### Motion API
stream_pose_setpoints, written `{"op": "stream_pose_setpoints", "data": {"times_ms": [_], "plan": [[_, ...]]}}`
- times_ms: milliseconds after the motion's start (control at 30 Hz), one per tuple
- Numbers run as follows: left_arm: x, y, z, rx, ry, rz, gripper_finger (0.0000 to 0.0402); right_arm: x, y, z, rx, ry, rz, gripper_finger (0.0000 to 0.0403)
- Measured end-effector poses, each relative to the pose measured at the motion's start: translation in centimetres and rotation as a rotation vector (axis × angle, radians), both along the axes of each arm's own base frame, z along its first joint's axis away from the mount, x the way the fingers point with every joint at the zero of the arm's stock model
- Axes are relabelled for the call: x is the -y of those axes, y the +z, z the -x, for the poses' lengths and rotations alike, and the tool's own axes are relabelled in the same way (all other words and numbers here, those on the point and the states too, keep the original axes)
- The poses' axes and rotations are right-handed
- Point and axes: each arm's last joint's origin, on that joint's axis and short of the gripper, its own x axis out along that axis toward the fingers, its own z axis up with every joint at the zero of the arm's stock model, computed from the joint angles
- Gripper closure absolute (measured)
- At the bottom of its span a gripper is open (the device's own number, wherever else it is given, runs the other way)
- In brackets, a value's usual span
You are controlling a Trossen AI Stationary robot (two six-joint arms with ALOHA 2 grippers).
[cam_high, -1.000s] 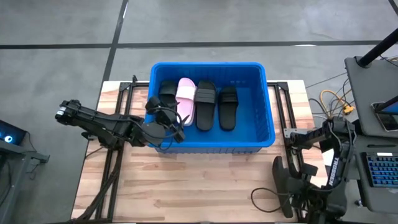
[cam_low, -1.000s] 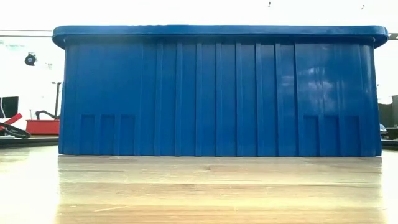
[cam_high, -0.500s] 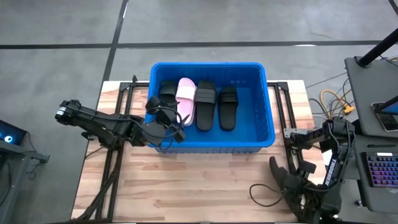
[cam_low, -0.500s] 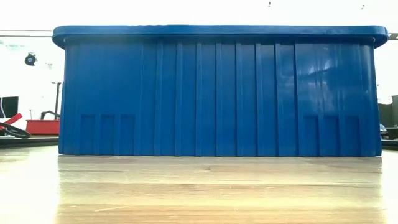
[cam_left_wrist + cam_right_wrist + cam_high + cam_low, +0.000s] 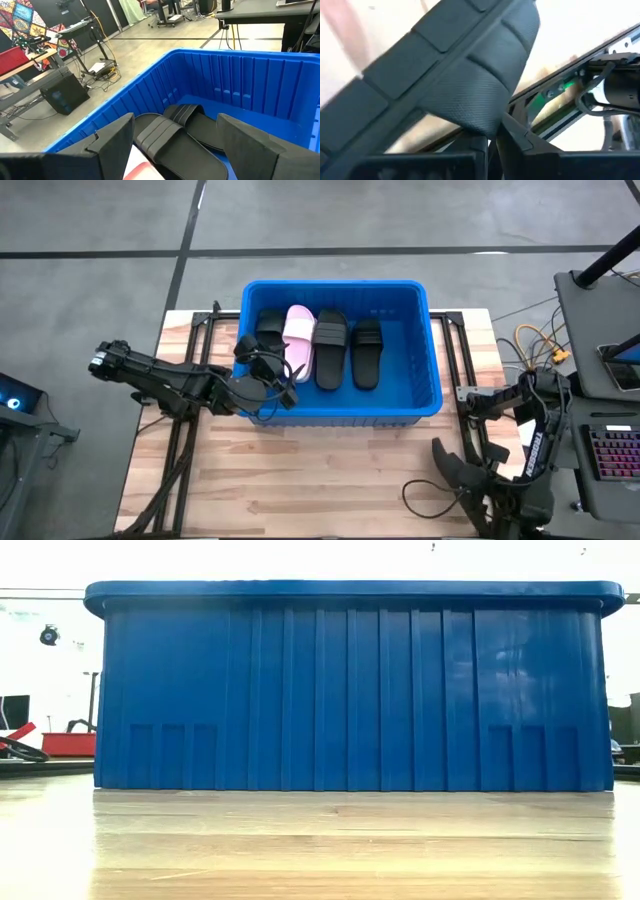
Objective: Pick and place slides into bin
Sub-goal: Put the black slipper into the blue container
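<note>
My right gripper [image 5: 450, 463] is clamped on a black slide [image 5: 455, 80] low at the table's right front; my left gripper [image 5: 283, 388] hangs open over the blue bin [image 5: 430, 370], where four slides [image 5: 331, 350] lie. The pinch looks shallow, I think, so a swing could shake it loose or catch the rim.

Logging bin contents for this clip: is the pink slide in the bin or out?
In. The pink slide lies flat on the floor of the bin, second from the left, among three black slides.
</note>
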Motion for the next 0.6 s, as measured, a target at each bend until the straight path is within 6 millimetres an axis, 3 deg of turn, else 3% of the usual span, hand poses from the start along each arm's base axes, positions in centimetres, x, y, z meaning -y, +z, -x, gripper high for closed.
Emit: {"op": "stream_pose_setpoints", "data": {"times_ms": [133,267,600], "plan": [[-0.1,0.0,0.0,0.005,0.009,-0.002,0.0135,0.1,2.5,-0.6,0.089,0.007,-0.082,0.0388],[-0.2,0.4,-0.2,0.047,0.016,0.009,0.0135,0.7,5.6,-1.4,0.312,0.019,-0.164,0.0389],[-0.1,0.7,-0.5,0.088,0.015,0.018,0.0135,5.4,13.1,-3.7,0.79,0.042,-0.14,0.039]]}}
